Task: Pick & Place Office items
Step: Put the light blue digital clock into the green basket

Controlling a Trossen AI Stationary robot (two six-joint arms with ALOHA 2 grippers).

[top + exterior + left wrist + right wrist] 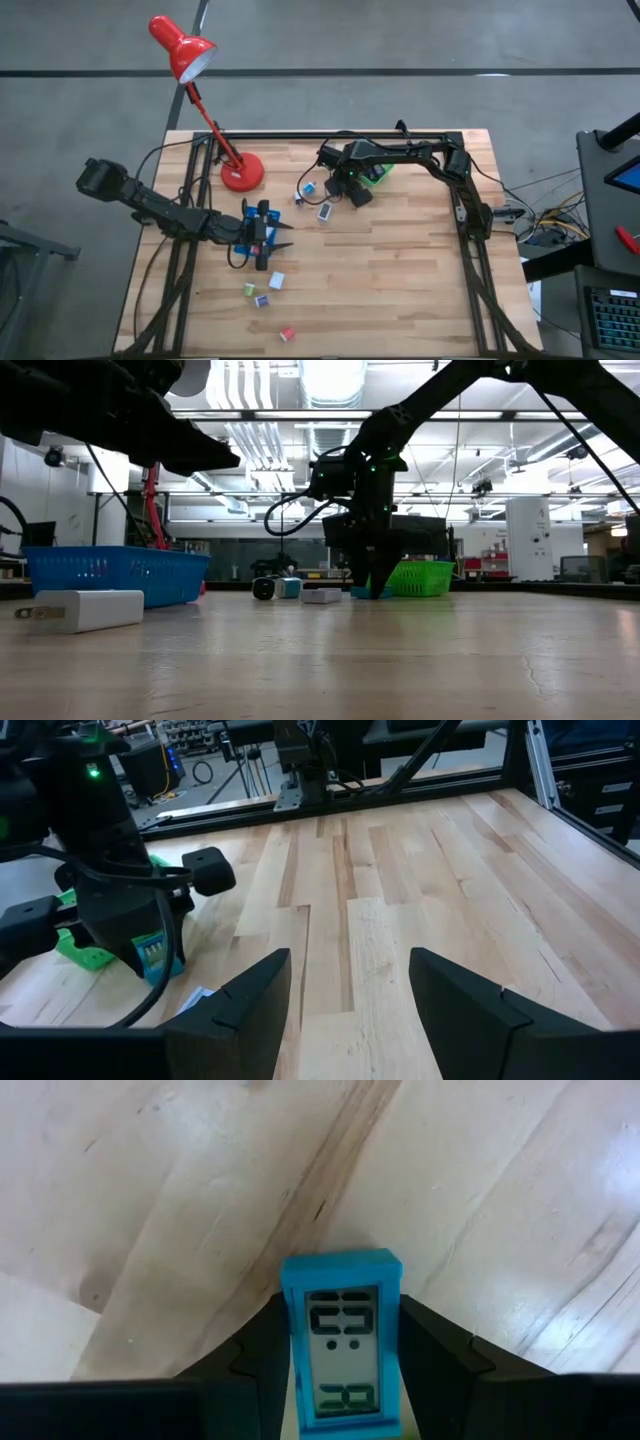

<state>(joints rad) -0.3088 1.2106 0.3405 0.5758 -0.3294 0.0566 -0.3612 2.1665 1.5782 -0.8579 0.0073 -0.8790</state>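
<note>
Currently the right gripper [342, 1370] clamps a blue digital clock [342, 1342] by its sides, ready for lifting; the left gripper [350, 1010] waits near-left, jaws apart, empty.

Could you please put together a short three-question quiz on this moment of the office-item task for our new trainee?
1. True or false: the right gripper is shut on a small blue digital clock.
2. Which arm waits over the middle of the table with its fingers apart and nothing between them?
A. left
B. right
3. Fill in: in the low view, the container standing behind the right gripper is the ____ basket.

Key:
1. True; the two dark fingers press on the clock's sides.
2. A; the left gripper shows only bare wood between its fingers.
3. green
</note>
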